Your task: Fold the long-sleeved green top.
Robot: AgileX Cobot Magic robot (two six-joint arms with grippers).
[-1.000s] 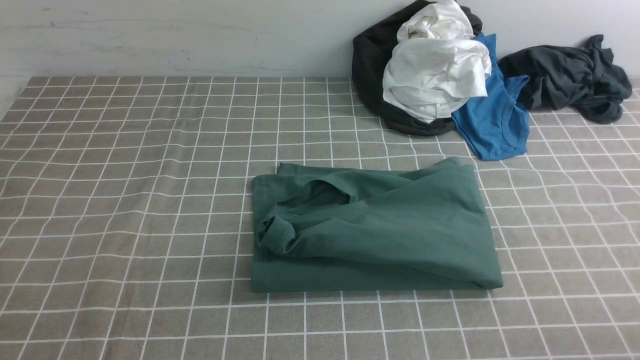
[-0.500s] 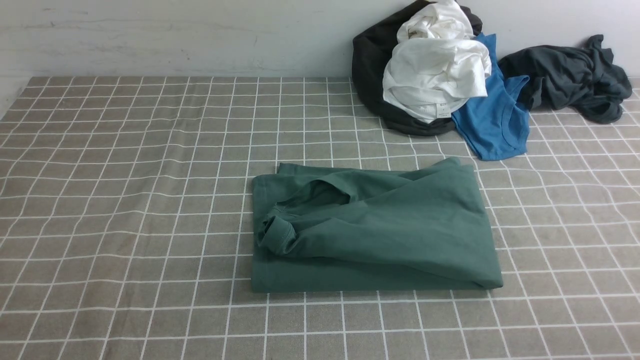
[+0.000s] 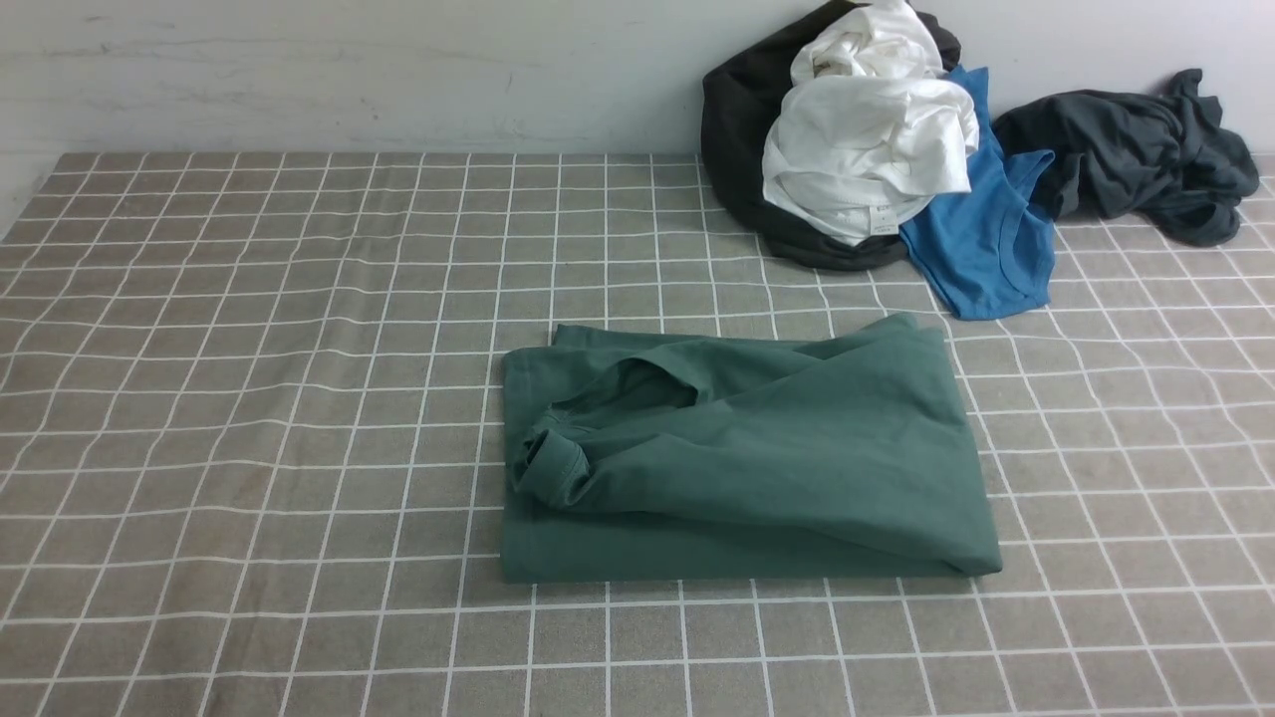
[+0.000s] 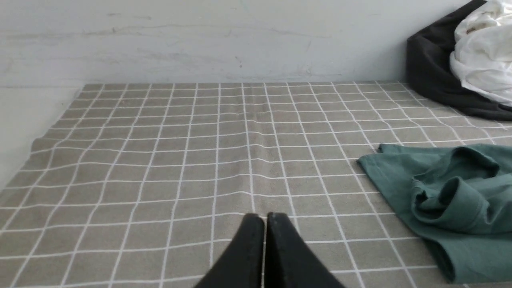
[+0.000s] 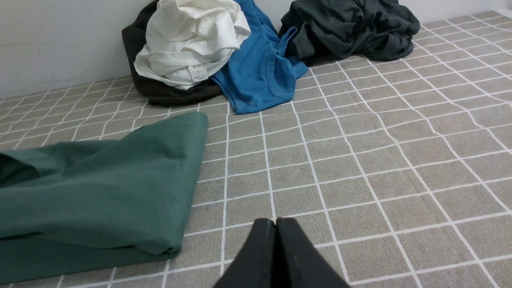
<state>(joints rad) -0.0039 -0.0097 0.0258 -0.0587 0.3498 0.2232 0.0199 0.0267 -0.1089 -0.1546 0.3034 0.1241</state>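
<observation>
The green long-sleeved top [image 3: 757, 458] lies folded into a rough rectangle in the middle of the checked cloth, with a cuffed sleeve end bunched at its left side. Neither arm shows in the front view. In the left wrist view my left gripper [image 4: 265, 218] is shut and empty above bare cloth, with the green long-sleeved top [image 4: 452, 200] off to one side. In the right wrist view my right gripper [image 5: 275, 222] is shut and empty, with the green long-sleeved top [image 5: 120, 188] off to the left.
A heap of clothes sits at the back right against the wall: a white garment [image 3: 867, 149] on a black one [image 3: 737, 119], a bright blue top [image 3: 986, 239], and a dark charcoal garment [image 3: 1136, 149]. The grey checked tablecloth [image 3: 249, 349] covers the table.
</observation>
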